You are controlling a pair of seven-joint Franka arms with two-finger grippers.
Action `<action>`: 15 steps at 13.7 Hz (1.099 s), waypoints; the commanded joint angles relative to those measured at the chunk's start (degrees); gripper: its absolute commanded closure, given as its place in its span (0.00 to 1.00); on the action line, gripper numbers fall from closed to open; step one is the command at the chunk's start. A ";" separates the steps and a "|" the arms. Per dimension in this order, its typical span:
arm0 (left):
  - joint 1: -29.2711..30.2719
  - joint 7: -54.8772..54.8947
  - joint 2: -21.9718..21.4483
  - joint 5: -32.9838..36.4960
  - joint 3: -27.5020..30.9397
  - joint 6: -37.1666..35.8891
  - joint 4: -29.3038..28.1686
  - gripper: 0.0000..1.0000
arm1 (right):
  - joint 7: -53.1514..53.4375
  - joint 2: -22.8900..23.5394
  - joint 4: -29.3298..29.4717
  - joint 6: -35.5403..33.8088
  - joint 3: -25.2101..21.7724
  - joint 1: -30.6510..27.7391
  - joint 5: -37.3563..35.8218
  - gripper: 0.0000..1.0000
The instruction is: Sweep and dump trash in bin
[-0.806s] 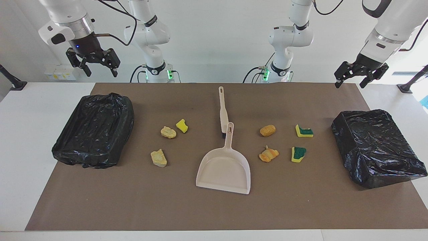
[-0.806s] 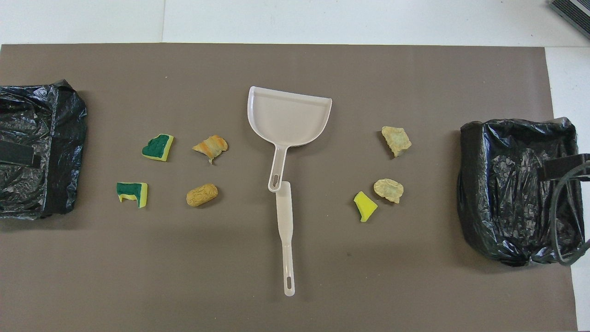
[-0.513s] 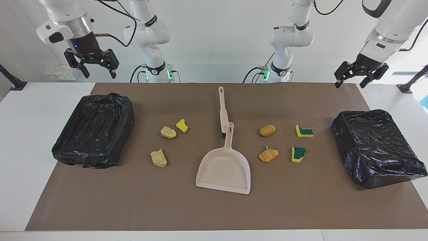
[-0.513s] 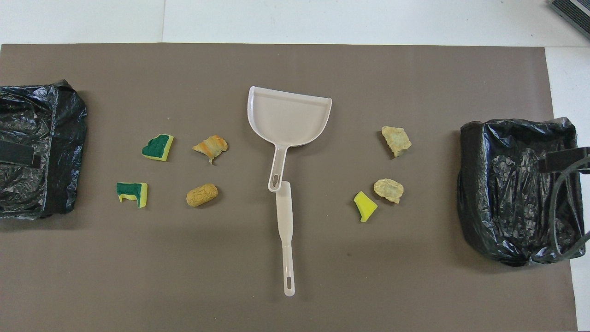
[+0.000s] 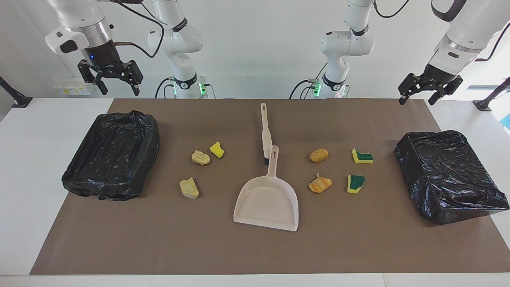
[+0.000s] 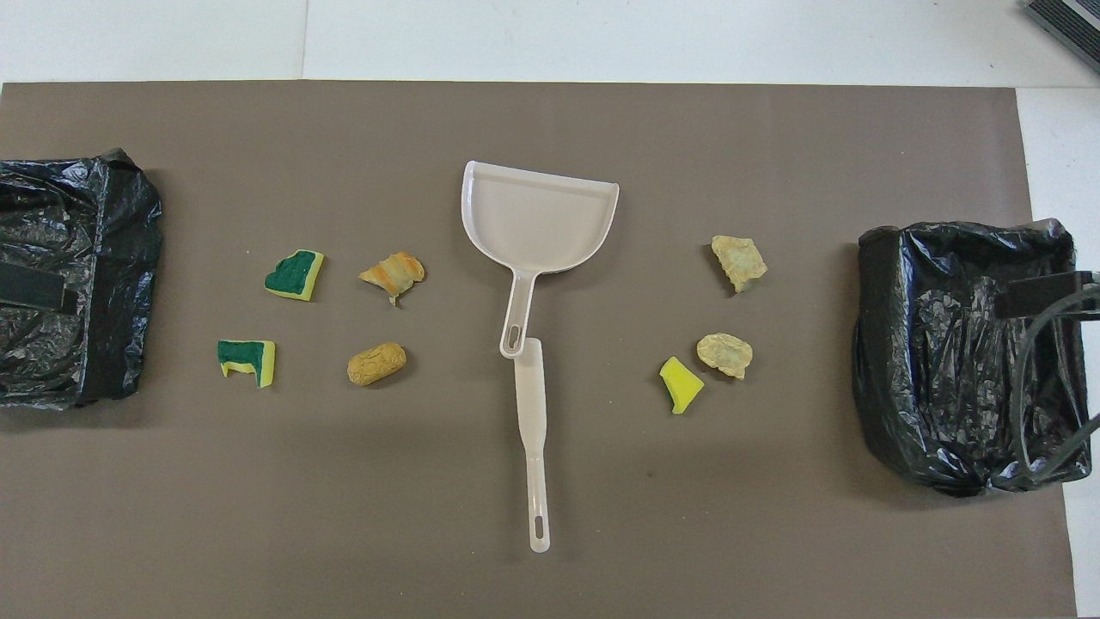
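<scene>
Several scraps of trash lie on the brown mat. A yellow sponge piece [image 5: 217, 150], a tan lump [image 5: 200, 158] and a pale-yellow lump [image 5: 189, 188] lie toward the right arm's end. An orange lump [image 5: 319, 155], a striped orange lump [image 5: 320, 184] and two green-and-yellow sponge pieces [image 5: 362, 156] [image 5: 355, 183] lie toward the left arm's end. One black-bagged bin [image 5: 113, 155] [image 6: 962, 352] stands at the right arm's end, another bin [image 5: 448, 175] [image 6: 69, 275] at the left arm's. My right gripper [image 5: 110, 79] and left gripper [image 5: 429, 89] hang open and empty, high over those bins.
A beige dustpan [image 5: 267, 203] [image 6: 537, 215] lies mid-mat, mouth away from the robots. A beige brush [image 5: 265, 135] [image 6: 531, 430] lies in line with the pan's handle, nearer the robots, its head tucked under that handle's end. White table borders the mat.
The right gripper has shifted a little above its bin. The left gripper and everything on the mat stay where they were.
</scene>
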 commanded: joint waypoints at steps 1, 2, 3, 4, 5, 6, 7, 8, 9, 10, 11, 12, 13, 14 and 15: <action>-0.19 0.50 -1.04 -0.55 0.07 0.24 -1.09 0.00 | -0.11 -0.73 -1.61 0.15 0.30 -0.25 0.13 0.00; -0.62 0.41 -1.04 -0.55 0.07 0.06 -1.18 0.00 | 1.64 -0.47 -1.52 -0.73 0.30 -0.51 0.56 0.00; -0.71 0.67 -1.13 -0.55 0.07 -0.03 -1.27 0.00 | 2.87 0.05 -1.00 -0.82 0.30 -0.08 0.57 0.00; -0.80 0.68 -1.22 -0.55 -0.11 -0.12 -1.36 0.00 | 4.28 0.41 -0.91 -0.74 0.47 0.10 1.00 0.00; -0.80 0.68 -1.22 -0.55 -0.28 -0.03 -1.62 0.00 | 5.68 2.15 -0.73 0.22 0.56 0.02 1.27 0.00; -0.89 0.68 -1.22 -0.55 -0.46 -0.03 -2.06 0.00 | 6.83 4.69 0.66 0.75 1.17 0.10 1.10 0.00; -0.98 0.24 -1.13 -0.64 -0.46 0.15 -2.15 0.00 | 8.15 7.24 2.59 1.45 2.31 0.10 1.01 0.00; -1.15 0.24 -1.13 -1.60 -0.55 0.41 -2.58 0.00 | 10.33 8.74 3.31 2.42 3.54 0.10 0.75 0.00; -1.15 0.24 -1.13 -2.39 -0.46 0.59 -3.11 0.00 | 11.92 10.15 3.83 3.91 4.16 0.02 0.83 0.00; -1.42 0.24 -1.22 -2.48 -0.64 0.85 -3.72 0.00 | 13.24 11.64 4.10 6.18 4.78 0.02 1.62 0.00; -2.90 -0.11 -1.22 -2.57 -0.55 2.24 -4.43 0.00 | 15.26 13.49 4.10 8.56 5.83 0.10 3.02 0.00; -4.13 -0.55 -1.22 -2.57 -0.55 3.65 -5.56 0.00 | 18.15 15.42 4.28 11.10 6.88 0.80 3.38 0.00; -5.01 -0.55 -1.31 -2.57 -0.55 5.23 -7.14 0.00 | 21.66 17.79 4.71 13.56 7.24 2.72 3.38 0.00; -6.50 -1.08 -1.57 -2.57 -0.55 7.86 -9.42 0.00 | 25.09 20.42 5.76 15.42 7.24 4.92 3.21 0.00; -8.00 -1.69 -2.53 -2.57 -0.55 11.10 -12.49 0.00 | 28.25 22.80 6.82 16.39 7.24 7.03 3.29 0.00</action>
